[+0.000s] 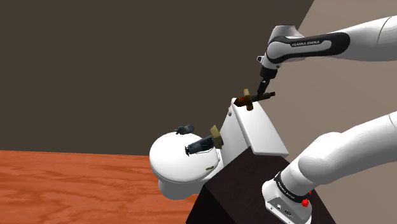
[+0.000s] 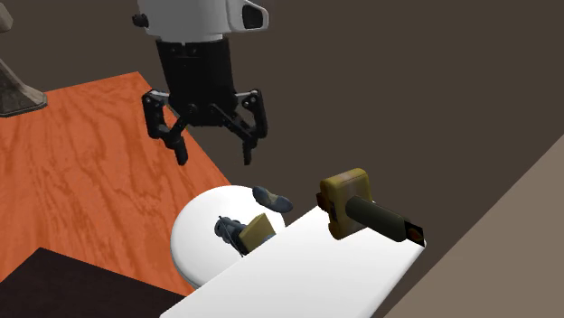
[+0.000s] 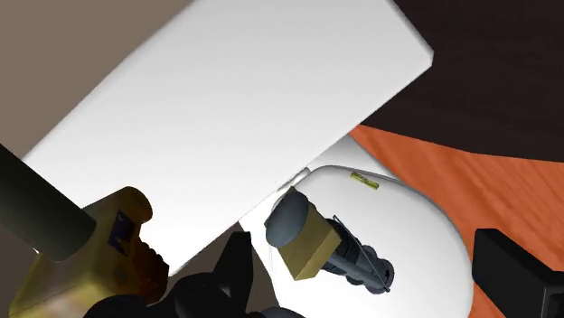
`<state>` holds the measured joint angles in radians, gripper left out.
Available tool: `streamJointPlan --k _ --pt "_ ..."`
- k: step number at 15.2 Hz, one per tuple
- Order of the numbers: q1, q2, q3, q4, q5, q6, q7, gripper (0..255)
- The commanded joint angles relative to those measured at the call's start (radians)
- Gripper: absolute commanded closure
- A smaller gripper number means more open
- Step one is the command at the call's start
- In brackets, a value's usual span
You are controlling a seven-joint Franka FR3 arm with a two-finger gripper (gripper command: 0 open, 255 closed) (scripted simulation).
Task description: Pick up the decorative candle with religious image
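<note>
Ochre-yellow block and dark cylinder, the candle as we judge it, lies sideways on the white tank lid. Our gripper hangs nearby, fingers apart and empty. We should centre first, then straddle its narrow width.

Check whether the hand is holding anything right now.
No, the hand hangs open in the air and clasps nothing.
</note>
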<state>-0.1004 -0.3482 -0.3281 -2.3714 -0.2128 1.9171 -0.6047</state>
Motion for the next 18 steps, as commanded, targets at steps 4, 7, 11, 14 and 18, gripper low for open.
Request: streamJointPlan --k 4,7,11,14,18 --pt "-0.015 0.172 -0.066 0.084 -0.025 0.079 -0.135 0" --pt "-0.028 0.282 -0.097 0.147 -0.024 0.123 -0.216 0" --pt "-0.053 0.435 -0.125 0.247 -0.006 0.173 -0.324 0" --pt "-0.082 0.553 -0.133 0.336 0.014 0.201 -0.402 0" --pt "-0.13 0.71 -0.13 0.472 0.042 0.224 -0.497 0"
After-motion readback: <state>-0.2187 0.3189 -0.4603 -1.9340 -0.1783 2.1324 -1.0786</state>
